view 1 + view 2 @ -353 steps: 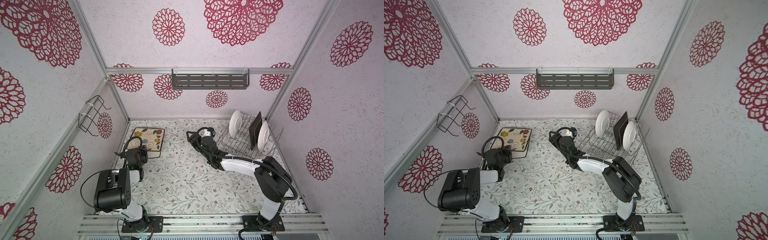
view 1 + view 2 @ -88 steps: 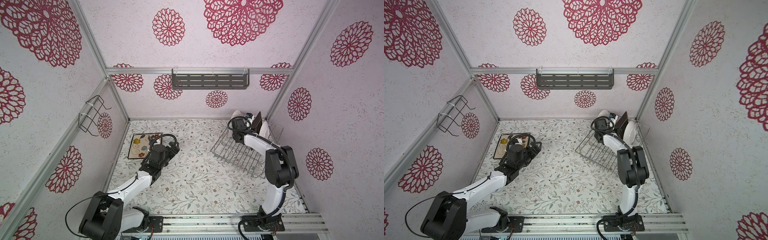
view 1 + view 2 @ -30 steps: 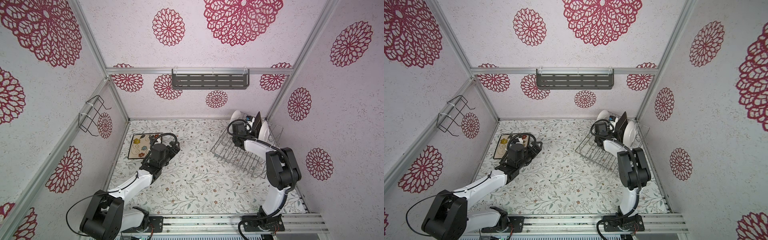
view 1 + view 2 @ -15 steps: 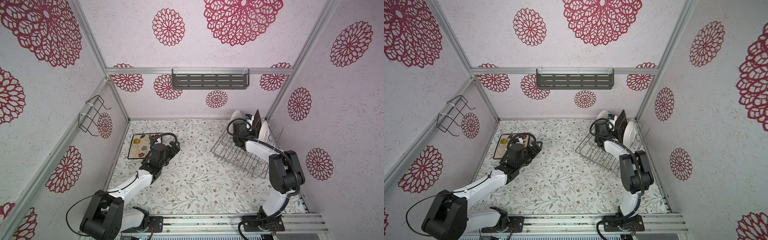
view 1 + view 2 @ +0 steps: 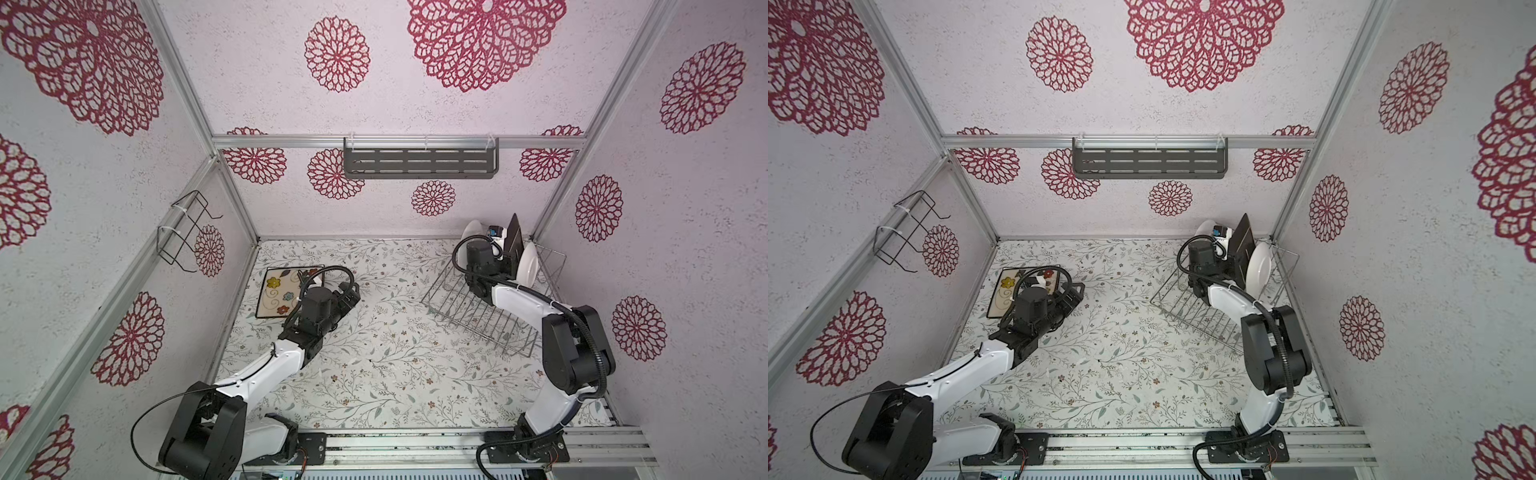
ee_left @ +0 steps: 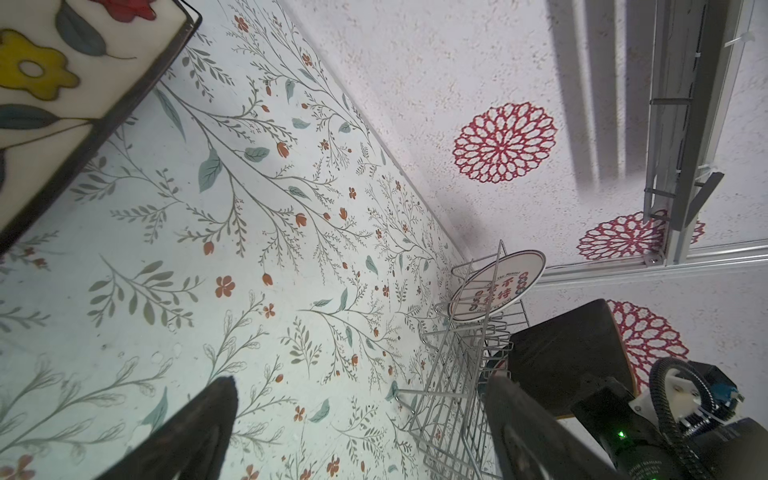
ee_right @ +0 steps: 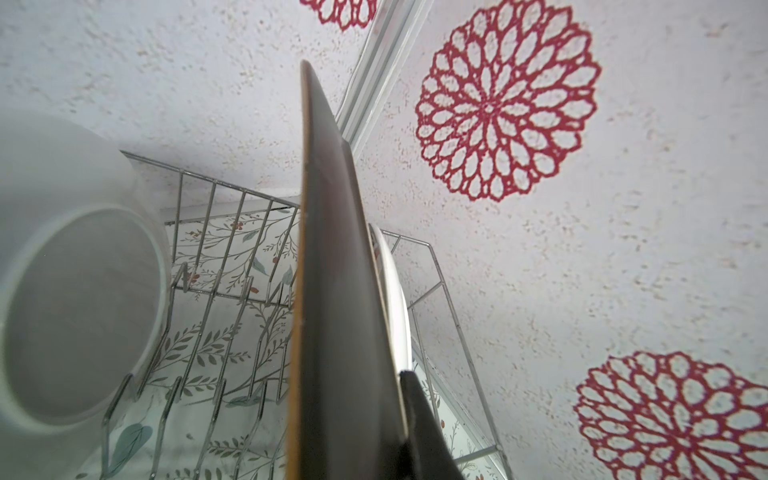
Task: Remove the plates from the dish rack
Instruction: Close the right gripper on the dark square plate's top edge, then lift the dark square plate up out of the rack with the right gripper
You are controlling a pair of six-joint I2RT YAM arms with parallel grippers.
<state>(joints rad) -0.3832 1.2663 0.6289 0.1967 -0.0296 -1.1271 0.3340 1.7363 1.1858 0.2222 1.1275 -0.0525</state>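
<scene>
Pale worktop [image 5: 395, 374] printed with grey-green sprigs and small orange-red flowers; white walls [image 5: 374, 104] stamped with crimson lace rosettes; square cream plate [image 5: 279, 291] with yellow, red and blue flowers, dark-rimmed; silver wire dish rack [image 5: 469, 316]; square dark-backed plate [image 5: 515, 245]; round white plate [image 6: 496, 286] lettered in red.

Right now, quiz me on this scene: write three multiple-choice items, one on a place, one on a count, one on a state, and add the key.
1. Where on the table does the flowered plate lie? A) far left B) centre C) near right
2. How many plates are in the dish rack? A) one B) five C) three
3. The right tool is: A) shut on the dark-backed plate B) open, empty C) shut on a round plate
Key: 1 A, it lies beside the open left tool. 2 C, the lettered round plate, the dark-backed one, a white round plate. 3 A, a finger presses that plate's face.
</scene>
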